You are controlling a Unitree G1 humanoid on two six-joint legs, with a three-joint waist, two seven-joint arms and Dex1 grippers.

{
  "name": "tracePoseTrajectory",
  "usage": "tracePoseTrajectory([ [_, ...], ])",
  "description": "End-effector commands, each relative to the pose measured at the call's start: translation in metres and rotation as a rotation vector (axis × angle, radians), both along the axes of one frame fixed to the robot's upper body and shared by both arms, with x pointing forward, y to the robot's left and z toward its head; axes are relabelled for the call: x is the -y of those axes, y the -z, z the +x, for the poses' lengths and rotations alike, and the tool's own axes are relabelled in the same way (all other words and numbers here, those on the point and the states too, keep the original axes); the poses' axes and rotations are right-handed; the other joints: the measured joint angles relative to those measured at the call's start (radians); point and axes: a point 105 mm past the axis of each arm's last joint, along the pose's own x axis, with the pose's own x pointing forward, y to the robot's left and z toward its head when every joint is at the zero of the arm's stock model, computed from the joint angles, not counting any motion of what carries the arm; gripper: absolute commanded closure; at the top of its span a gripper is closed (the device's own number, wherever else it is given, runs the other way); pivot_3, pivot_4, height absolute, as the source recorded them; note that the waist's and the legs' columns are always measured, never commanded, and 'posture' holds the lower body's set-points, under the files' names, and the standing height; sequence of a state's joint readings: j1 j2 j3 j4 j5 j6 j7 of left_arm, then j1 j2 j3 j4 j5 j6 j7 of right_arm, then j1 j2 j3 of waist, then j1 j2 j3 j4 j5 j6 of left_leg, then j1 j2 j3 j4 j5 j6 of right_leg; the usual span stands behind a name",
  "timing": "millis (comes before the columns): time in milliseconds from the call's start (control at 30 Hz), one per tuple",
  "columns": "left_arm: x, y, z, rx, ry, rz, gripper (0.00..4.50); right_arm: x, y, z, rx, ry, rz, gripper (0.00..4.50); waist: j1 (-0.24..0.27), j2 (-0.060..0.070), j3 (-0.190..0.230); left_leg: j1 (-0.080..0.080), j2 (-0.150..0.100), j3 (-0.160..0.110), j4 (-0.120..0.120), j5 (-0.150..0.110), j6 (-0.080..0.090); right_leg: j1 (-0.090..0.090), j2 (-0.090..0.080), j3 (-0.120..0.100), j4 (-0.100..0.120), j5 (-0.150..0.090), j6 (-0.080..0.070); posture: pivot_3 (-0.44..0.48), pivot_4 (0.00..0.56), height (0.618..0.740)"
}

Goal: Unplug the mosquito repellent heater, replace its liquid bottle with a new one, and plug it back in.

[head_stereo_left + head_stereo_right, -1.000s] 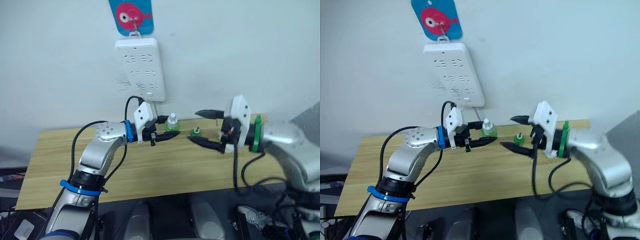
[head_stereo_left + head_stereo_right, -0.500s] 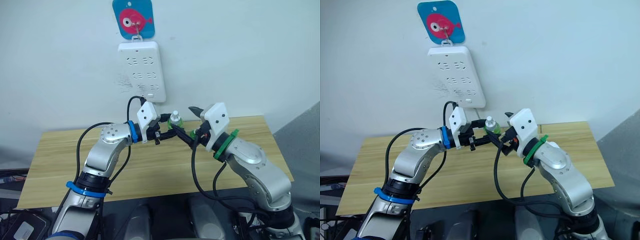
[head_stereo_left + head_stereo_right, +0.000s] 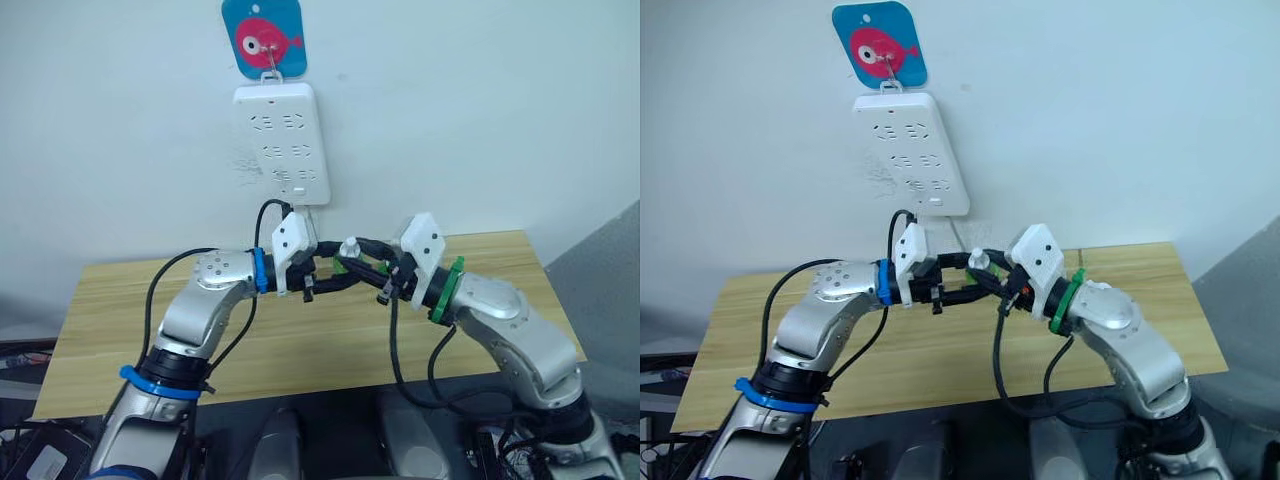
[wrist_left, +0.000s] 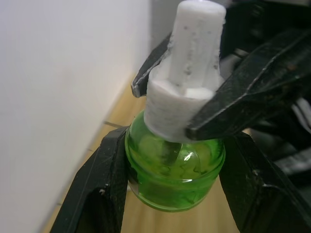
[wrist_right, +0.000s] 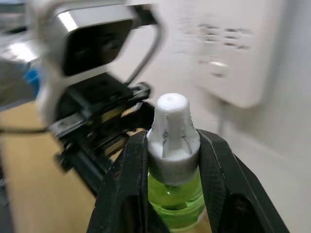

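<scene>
The liquid bottle [image 4: 175, 165] is small, of clear green, with a white ribbed cap and wick [image 5: 171, 130]. It is held upright above the table's back edge, near the wall. My left gripper [image 3: 335, 272] is shut on its green body, one finger on each side. My right gripper [image 5: 172, 148] comes from the opposite side and is shut on the white cap, its black fingers [image 4: 243, 92] pressing the cap just above the green glass. The mosquito repellent heater is mostly hidden behind my right gripper.
A long white power strip [image 3: 282, 140] hangs on the wall under a blue hook plate with a pink fish [image 3: 262, 35], directly above the two grippers. A cord runs down from it. The wooden table [image 3: 120, 310] stretches left and right below the arms.
My right gripper swung left from the table's right side to the bottle and closed on its white cap. The left gripper kept holding the bottle in place.
</scene>
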State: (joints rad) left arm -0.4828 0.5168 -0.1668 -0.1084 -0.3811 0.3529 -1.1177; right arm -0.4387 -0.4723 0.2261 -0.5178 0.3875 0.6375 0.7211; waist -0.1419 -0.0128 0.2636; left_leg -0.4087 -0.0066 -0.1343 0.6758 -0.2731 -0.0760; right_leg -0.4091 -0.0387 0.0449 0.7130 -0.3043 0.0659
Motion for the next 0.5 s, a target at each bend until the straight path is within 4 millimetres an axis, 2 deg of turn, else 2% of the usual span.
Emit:
tracePoseTrajectory([
  [33, -0.005, -0.004, -0.013, -0.008, 0.121, 0.041, 2.24, 0.001, -0.007, -0.012, 0.041, -0.288, -0.108, 3.45, 0.000, 0.000, 0.000, 0.001, 0.000, 0.000, 0.000, 0.000, 0.000, 0.001, 0.000, 0.000, 0.000, 0.000, 0.000, -0.173, 0.210, 0.734],
  [133, -0.005, -0.005, -0.010, 0.022, 0.165, 0.075, 2.24, 0.007, -0.015, -0.007, 0.002, -0.422, -0.195, 3.45, 0.002, 0.000, 0.000, 0.002, 0.001, -0.001, 0.000, 0.000, 0.000, 0.002, 0.001, -0.001, 0.000, 0.000, 0.000, -0.157, 0.202, 0.734],
  [267, -0.002, -0.008, -0.005, 0.049, 0.168, 0.067, 2.24, 0.010, -0.017, -0.007, -0.046, -0.473, -0.226, 3.45, 0.004, 0.000, 0.000, 0.001, 0.000, -0.002, 0.000, 0.000, 0.000, 0.002, 0.000, -0.001, -0.001, 0.000, 0.000, -0.153, 0.199, 0.734],
  [400, 0.001, -0.008, -0.006, 0.050, 0.158, 0.048, 2.24, 0.019, -0.023, 0.007, -0.042, -0.364, -0.189, 2.03, 0.001, 0.000, 0.000, 0.001, 0.000, -0.001, 0.000, 0.000, 0.000, 0.002, 0.000, -0.001, -0.002, 0.000, 0.000, -0.161, 0.201, 0.734],
  [500, 0.001, -0.007, -0.004, 0.024, 0.111, 0.006, 2.24, 0.040, -0.031, 0.024, 0.003, -0.211, -0.185, 0.95, 0.004, 0.000, 0.000, 0.000, 0.000, -0.001, 0.000, 0.000, 0.000, 0.002, -0.001, -0.001, -0.002, 0.000, 0.000, -0.172, 0.203, 0.734],
])
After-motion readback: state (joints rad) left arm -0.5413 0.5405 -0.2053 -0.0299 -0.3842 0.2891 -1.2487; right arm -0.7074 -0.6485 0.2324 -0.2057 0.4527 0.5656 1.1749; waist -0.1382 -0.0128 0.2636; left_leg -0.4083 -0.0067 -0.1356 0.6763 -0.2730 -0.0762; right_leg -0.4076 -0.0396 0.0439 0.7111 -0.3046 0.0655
